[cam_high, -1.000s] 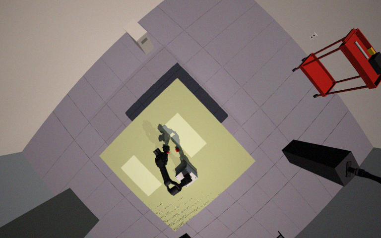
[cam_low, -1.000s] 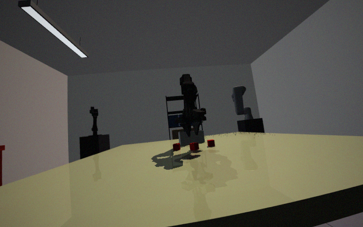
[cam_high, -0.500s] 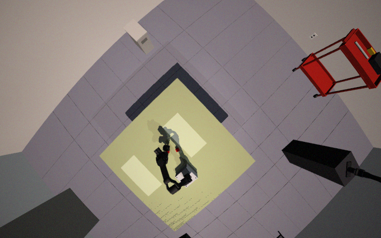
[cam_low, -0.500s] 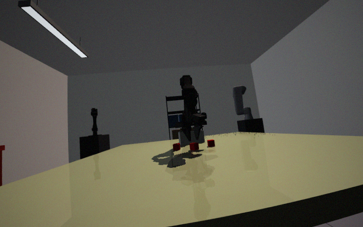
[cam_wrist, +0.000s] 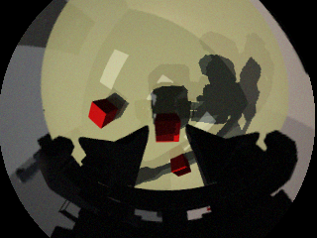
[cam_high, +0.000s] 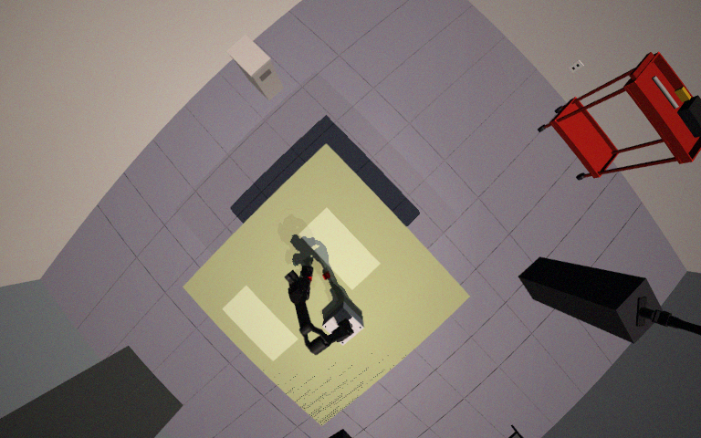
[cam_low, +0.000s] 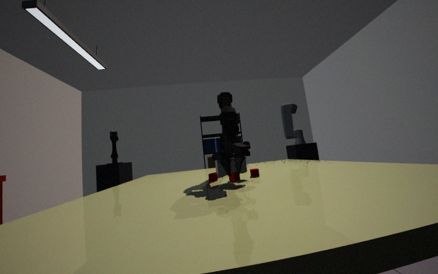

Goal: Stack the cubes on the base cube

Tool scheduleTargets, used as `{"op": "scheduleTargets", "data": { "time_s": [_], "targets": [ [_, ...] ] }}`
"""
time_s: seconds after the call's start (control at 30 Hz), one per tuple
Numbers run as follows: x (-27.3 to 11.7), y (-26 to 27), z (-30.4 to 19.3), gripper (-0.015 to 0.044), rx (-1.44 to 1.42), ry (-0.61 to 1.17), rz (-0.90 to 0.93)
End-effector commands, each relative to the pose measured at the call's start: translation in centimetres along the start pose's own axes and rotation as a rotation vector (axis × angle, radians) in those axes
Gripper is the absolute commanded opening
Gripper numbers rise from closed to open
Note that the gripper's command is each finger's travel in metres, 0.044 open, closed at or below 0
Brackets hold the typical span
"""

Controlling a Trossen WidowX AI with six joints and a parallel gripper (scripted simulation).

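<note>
three red cubes sit separately on a yellow-green counter. the black tool points down at the middle cube, its fingers apart, gripping nothing; neither loose cube caps another.

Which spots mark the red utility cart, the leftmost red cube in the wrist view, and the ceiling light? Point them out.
Red utility cart (cam_high: 584, 138): top view, on its lower tray.
Leftmost red cube (cam_wrist: 102, 113): wrist view, on its visible faces.
Ceiling light (cam_low: 66, 38): exterior view, on its bright underside.
</note>
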State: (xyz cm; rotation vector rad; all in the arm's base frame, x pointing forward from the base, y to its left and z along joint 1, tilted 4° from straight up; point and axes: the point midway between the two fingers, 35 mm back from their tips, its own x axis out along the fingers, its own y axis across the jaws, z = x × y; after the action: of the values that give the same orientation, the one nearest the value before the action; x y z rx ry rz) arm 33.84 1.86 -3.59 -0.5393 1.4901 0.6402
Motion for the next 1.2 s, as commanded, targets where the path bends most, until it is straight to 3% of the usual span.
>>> {"op": "scheduleTargets", "data": {
  "time_s": [0.0, 0.03, 0.23, 1.17],
  "targets": [
    [0.7, 0.0, -0.1, 0.0265, 0.003, 0.004, -0.002],
    [0.7, 0.0, -0.1, 0.0265, 0.003, 0.004, -0.002],
    [0.7, 0.0, -0.1, 0.0107, 0.003, 0.004, -0.002],
    [-6.6, -0.3, 0.3, 0.0105, 0.003, 0.004, -0.003]
  ]
}}
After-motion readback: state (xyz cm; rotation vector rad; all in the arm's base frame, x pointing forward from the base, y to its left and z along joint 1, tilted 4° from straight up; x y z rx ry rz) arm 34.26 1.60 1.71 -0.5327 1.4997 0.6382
